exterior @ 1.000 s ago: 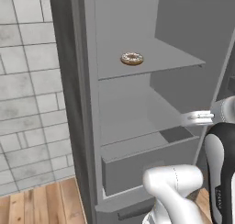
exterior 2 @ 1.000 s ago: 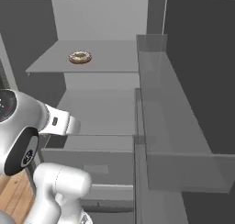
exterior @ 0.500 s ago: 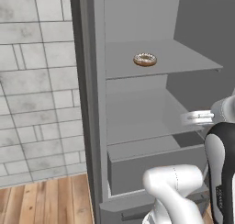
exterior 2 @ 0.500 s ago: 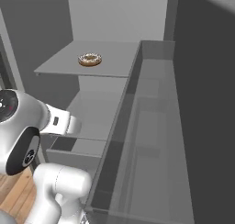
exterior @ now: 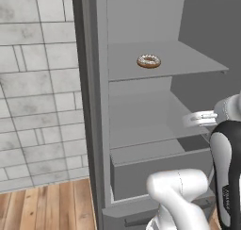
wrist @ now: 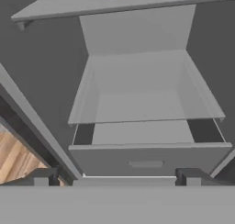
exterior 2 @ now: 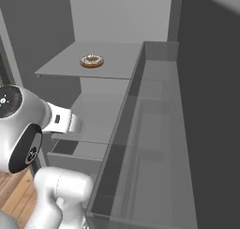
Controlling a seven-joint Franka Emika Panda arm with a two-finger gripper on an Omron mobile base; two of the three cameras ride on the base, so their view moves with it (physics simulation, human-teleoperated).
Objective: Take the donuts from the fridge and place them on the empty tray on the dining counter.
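In the left base view a grey tiled wall and a strip of wooden floor lie left of the open fridge. On its upper shelf sits the brown donut with pale sprinkles, alone and well clear of the edges. Below it are a bare shelf and a closed drawer. To the right, the door's clear bin juts forward. The gripper hangs below the donut shelf with fingers spread and nothing between them. The donut is cut off at the hand view's top.
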